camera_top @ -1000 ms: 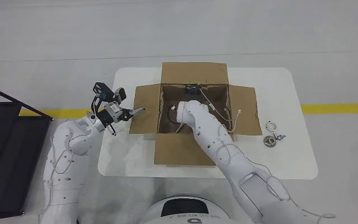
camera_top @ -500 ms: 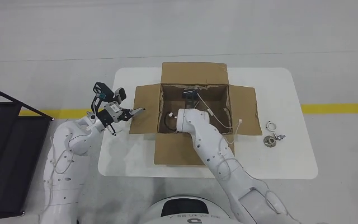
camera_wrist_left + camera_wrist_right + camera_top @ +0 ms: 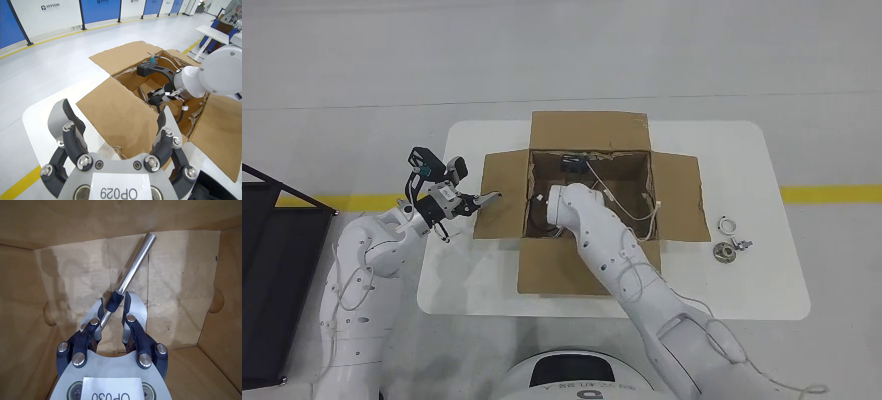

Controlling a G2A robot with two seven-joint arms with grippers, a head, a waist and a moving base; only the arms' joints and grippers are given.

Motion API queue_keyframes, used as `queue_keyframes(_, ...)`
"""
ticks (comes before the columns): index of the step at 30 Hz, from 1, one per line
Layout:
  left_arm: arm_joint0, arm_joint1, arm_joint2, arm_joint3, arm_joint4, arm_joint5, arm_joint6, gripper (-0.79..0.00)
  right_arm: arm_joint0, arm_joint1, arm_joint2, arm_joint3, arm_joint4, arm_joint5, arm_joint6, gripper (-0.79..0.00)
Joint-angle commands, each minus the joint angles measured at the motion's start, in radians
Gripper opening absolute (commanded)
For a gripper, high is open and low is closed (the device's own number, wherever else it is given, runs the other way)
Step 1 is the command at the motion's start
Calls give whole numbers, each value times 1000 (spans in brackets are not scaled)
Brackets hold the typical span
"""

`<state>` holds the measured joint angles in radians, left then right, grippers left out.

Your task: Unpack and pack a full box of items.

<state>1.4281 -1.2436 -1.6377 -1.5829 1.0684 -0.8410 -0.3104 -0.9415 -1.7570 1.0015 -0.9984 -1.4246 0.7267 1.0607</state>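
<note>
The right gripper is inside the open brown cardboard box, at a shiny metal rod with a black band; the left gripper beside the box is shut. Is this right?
One thing is wrong: the left gripper beside the brown cardboard box is open and empty, as the left wrist view shows. The rest stands.

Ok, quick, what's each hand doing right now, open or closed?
Left hand: open, empty, beside the box.
Right hand: part open, at the metal rod inside the box.

Factory hall: blue partition panels (image 3: 100,13), yellow floor line (image 3: 832,193), wide grey floor (image 3: 542,50).
</note>
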Motion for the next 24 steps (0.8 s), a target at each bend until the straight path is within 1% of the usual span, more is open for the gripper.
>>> queue_keyframes(1,0,0,0,0,0,0,0,0,14,-4,-1,32,7,4,-4,-526)
queue_keyframes(6,0,0,0,0,0,0,0,0,45,-16,0,99,36,8,-20,-545)
queue_keyframes(8,0,0,0,0,0,0,0,0,54,-19,2,120,43,8,-25,-597)
queue_keyframes(9,0,0,0,0,0,0,0,0,59,-21,5,133,47,7,-24,-702)
queue_keyframes(10,0,0,0,0,0,0,0,0,65,-22,6,145,49,7,-25,-785)
queue_keyframes(15,0,0,0,0,0,0,0,0,82,-26,16,178,69,-2,-35,-785)
queue_keyframes(18,0,0,0,0,0,0,0,0,64,-26,19,136,68,-6,-60,-785)
queue_keyframes(21,0,0,0,0,0,0,0,0,8,-18,25,31,50,-9,-71,-785)
queue_keyframes(24,0,0,0,0,0,0,0,0,-80,-2,39,-128,5,-28,-58,-785)
